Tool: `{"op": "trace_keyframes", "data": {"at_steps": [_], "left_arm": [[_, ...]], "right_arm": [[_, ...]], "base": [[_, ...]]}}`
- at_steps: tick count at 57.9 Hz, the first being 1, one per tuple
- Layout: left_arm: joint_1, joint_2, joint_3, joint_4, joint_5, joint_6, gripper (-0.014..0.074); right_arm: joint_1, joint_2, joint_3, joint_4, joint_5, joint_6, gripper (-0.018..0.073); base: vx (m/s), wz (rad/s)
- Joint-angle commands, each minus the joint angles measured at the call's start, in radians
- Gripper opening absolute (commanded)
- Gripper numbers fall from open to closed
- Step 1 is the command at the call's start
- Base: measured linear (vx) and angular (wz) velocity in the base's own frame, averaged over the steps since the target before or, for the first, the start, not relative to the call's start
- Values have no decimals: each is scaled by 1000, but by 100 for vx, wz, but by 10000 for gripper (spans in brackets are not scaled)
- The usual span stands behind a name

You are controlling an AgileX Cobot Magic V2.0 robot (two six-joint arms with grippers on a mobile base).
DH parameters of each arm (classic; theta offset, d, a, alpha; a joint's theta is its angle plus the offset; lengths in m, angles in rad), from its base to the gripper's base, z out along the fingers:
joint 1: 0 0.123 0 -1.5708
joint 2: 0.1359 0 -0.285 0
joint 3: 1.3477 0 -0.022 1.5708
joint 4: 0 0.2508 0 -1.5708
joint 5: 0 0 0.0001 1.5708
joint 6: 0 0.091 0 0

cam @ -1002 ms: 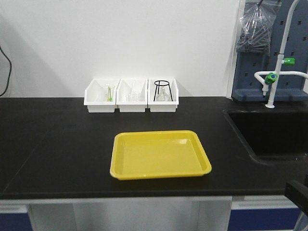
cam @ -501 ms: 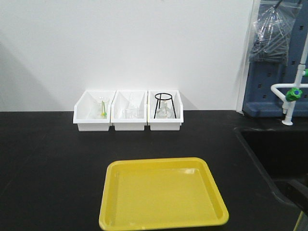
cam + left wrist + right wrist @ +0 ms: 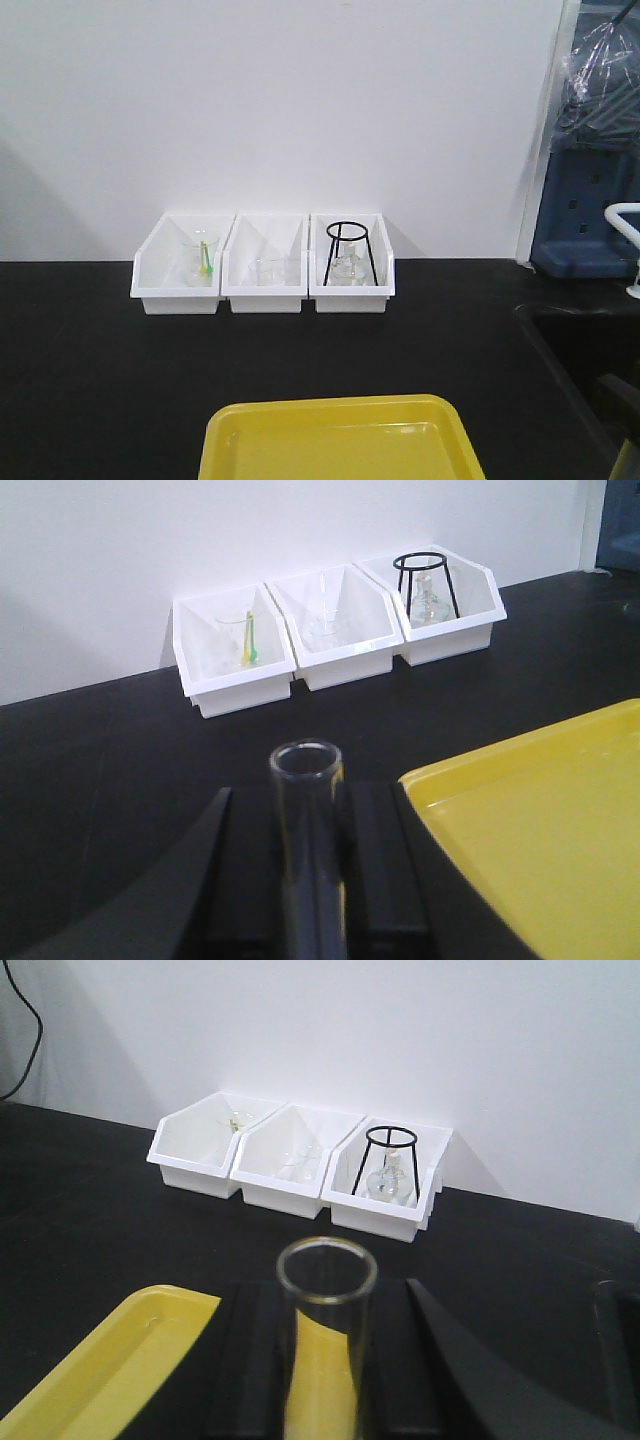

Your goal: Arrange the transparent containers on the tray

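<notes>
In the left wrist view my left gripper (image 3: 308, 815) is shut on a slim clear test tube (image 3: 307, 780). The tube stands upright between the black fingers (image 3: 245, 865), its open rim on top, just left of the yellow tray (image 3: 540, 820). In the right wrist view my right gripper (image 3: 327, 1305) is shut on a second clear test tube (image 3: 326, 1275), also upright, over the tray's right part (image 3: 100, 1380). The front view shows only the tray's far edge (image 3: 340, 440) at the bottom, and part of my right gripper at the right edge.
Three white bins (image 3: 265, 275) line the back wall of the black counter (image 3: 80, 380). The left one holds a beaker with a green item (image 3: 203, 262); the right one holds a black ring stand (image 3: 349, 255) over a flask. A sink (image 3: 585, 345) lies at the right.
The front view has closed in on the counter: the bins look larger and the tray has slid down to the bottom edge. The tap at the right has mostly left the view.
</notes>
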Motion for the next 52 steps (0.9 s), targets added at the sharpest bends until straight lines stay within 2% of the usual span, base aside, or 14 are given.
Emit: {"op": "trace_keyframes", "data": {"at_steps": [1,52], "left_arm": [[-5,4,-27,-5,-78,-2,-6],[-5,4,-27,-5,-78,-2,-6]], "right_arm": [[0,0,-31,-16,-76,-8,-11],[0,0,-31,-18,-93,-8,-11]], "base": [[20,-3],[5,-3]]}}
